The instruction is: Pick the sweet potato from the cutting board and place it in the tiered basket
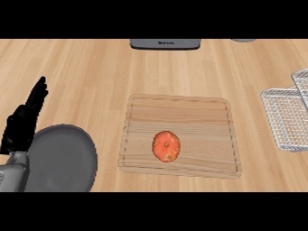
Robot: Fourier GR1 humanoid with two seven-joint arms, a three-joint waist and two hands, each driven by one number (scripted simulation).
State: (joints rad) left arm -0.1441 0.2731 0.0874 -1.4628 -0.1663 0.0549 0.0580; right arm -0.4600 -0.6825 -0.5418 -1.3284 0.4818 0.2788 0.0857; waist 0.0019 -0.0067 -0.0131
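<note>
Wooden counter is seen from above. At eight o'clock a grey plate is set, the left hand held beside it, fingers straight, nothing grasped. The sweet potato is laid on the near half of the cutting board at centre. The tiered basket is placed at three o'clock, a grey appliance at twelve

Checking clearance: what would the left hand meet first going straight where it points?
Seemingly nothing: the left hand points away over bare counter, passing left of the grey appliance; depth unclear.
</note>
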